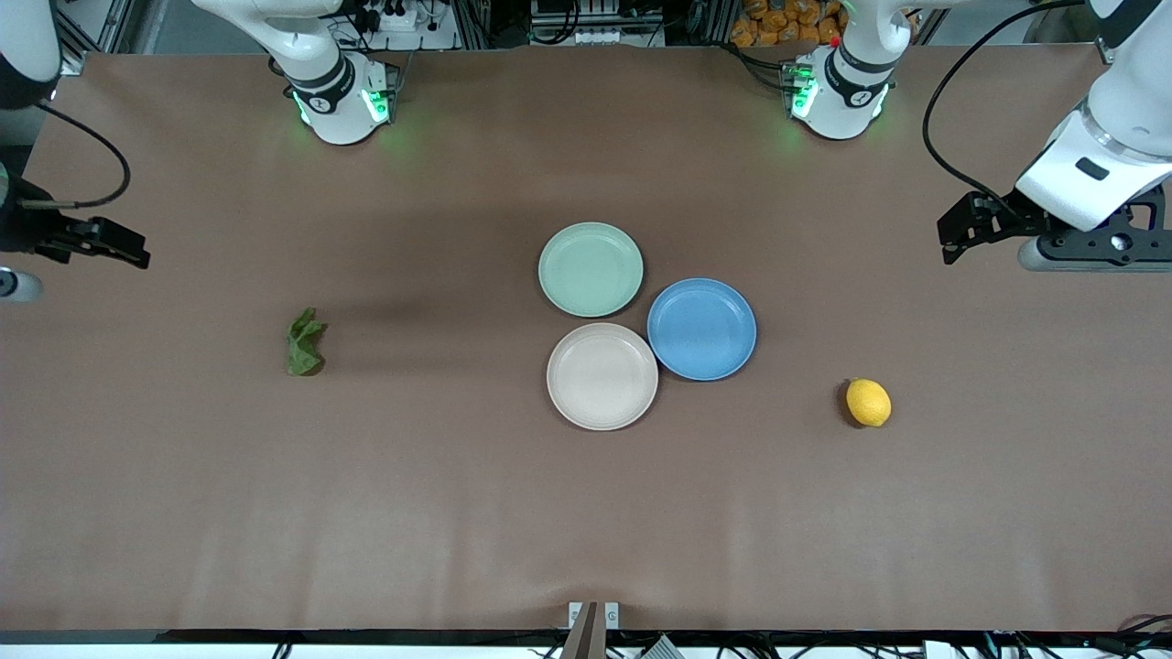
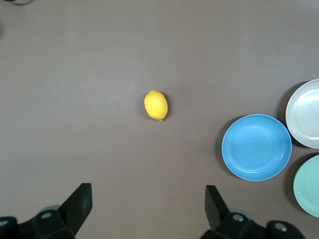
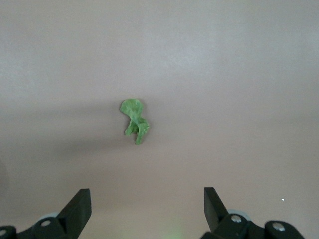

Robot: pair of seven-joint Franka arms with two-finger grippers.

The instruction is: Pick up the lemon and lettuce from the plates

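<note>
3 plates clustered mid-table, touching or nearly so: mint plate (image 1: 591, 269) nearest the robot bases, beige plate (image 1: 602, 376) nearest the front camera, blue plate (image 1: 701, 329) beside both, toward the left arm's end. All 3 hold nothing.

Lemon (image 1: 868, 402) lies on the bare table (image 1: 458, 513), well apart from the plates, toward the left arm's end, a bit nearer the front camera than the blue plate. Lettuce (image 1: 305, 342) lies on the table toward the right arm's end, well apart from the plates.

Left gripper (image 1: 961, 233) up over the table at the left arm's end, fingers spread wide, holding nothing. Right gripper (image 1: 114, 249) up over the right arm's end, fingers (image 3: 79, 209) spread wide too, nothing held.
</note>
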